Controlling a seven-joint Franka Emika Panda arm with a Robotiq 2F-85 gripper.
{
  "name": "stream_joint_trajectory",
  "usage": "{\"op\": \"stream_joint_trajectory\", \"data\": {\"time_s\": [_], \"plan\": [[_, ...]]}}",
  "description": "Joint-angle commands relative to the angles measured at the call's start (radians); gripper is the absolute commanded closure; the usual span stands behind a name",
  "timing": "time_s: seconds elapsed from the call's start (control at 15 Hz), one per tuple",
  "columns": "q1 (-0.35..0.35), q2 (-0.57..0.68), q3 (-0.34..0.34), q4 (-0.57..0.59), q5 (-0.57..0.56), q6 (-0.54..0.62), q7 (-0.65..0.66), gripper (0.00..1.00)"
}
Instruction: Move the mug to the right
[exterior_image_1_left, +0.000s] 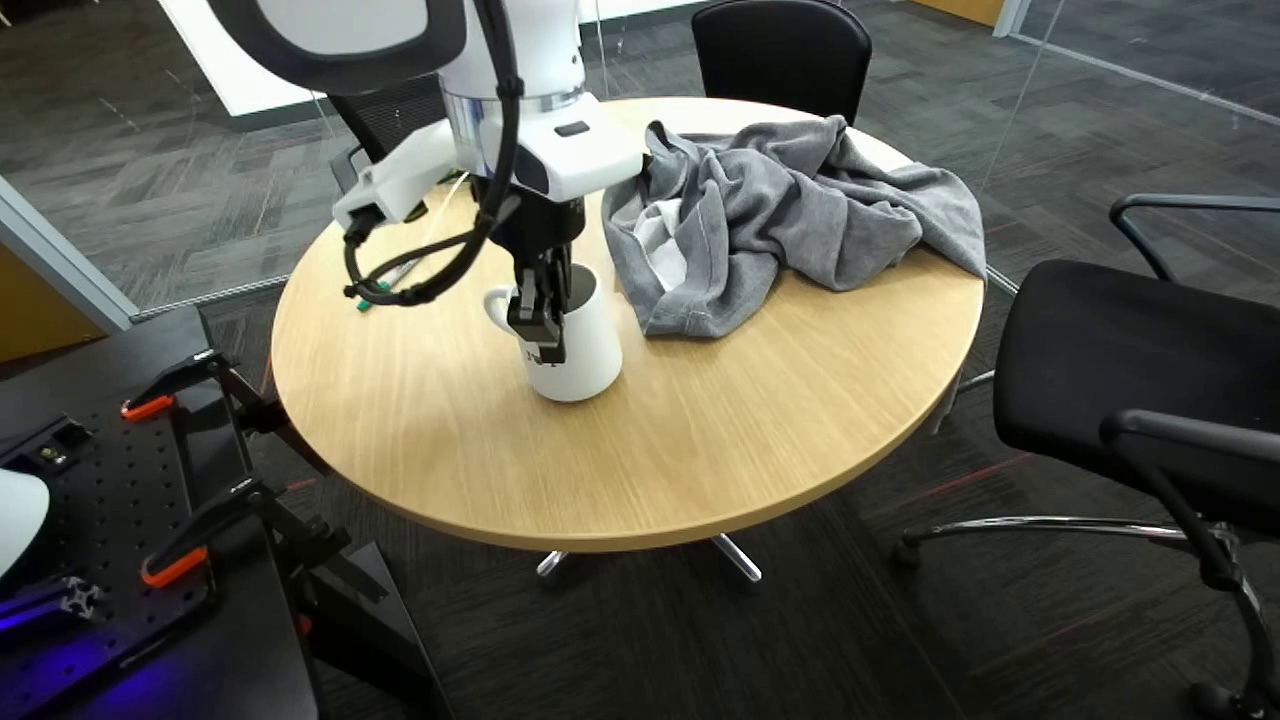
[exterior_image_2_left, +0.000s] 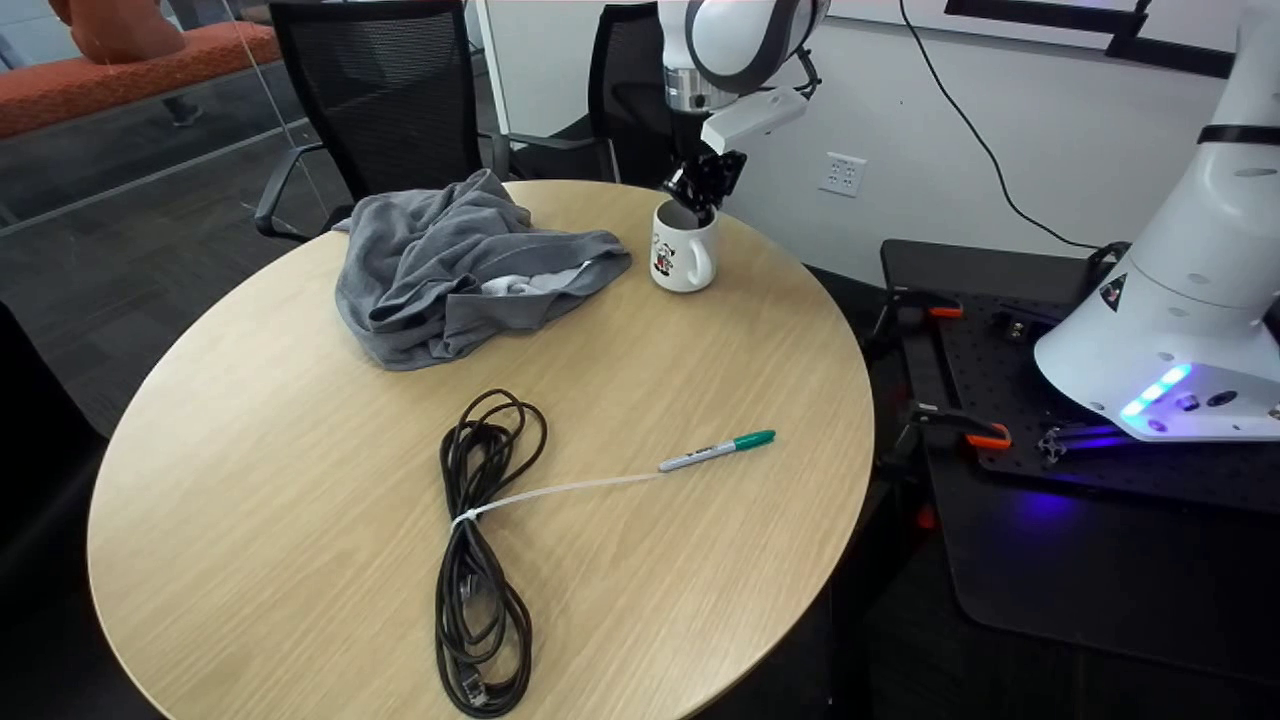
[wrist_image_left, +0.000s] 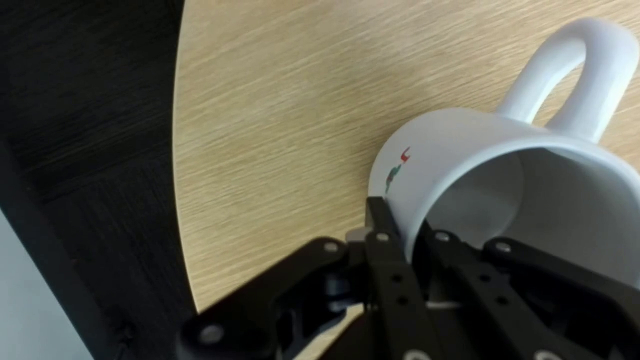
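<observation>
Wrist view: the wall of one white mug (wrist_image_left: 460, 135) is pinched between the two fingers (wrist_image_left: 379, 222) of the gripper (wrist_image_left: 401, 216), one set inside and one outside; the mug's rim is cut off at the right border. In both exterior views the mug is seen upright on the round table (exterior_image_2_left: 300, 480), just beside one grey cloth (exterior_image_2_left: 450, 270). One green-capped marker (exterior_image_2_left: 717, 451) and one bundle of black cable (exterior_image_2_left: 462, 545), bound by one white tie (exterior_image_2_left: 565, 488), are also counted on the table; three black chairs (exterior_image_1_left: 1150, 350) are shown in an exterior view, one mostly covered by the arm (exterior_image_1_left: 530, 45). A small red-and-black figure is printed on the mug. Dark print beside the fingers is partly covered and cannot be read, and lettering on the marker's barrel is too small to be made out.
</observation>
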Motion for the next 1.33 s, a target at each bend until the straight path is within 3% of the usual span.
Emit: {"op": "stream_joint_trajectory", "data": {"time_s": [0.0,0.27,0.47,0.53,0.6,0.67,0.8,0.93,1.07,1.2,1.27], "plan": [[-0.008,0.002,0.011,0.037,0.019,-0.048,0.007,0.86],[-0.003,-0.006,0.010,0.040,0.014,-0.046,0.012,0.69],[0.006,-0.040,0.007,0.013,0.002,-0.031,0.018,0.49],[0.008,-0.052,0.008,0.005,0.000,-0.031,0.017,0.47],[0.012,-0.070,0.006,-0.007,-0.006,-0.032,0.021,0.36],[0.016,-0.086,0.005,-0.017,-0.008,-0.029,0.023,0.38],[0.024,-0.127,0.003,-0.045,-0.020,-0.021,0.033,0.28],[0.030,-0.170,0.001,-0.069,-0.037,-0.017,0.047,0.29],[0.034,-0.223,0.000,-0.100,-0.063,-0.015,0.064,0.22],[0.040,-0.286,0.007,-0.139,-0.109,-0.017,0.094,0.00],[0.041,-0.314,0.015,-0.153,-0.133,-0.024,0.101,0.00]]}}
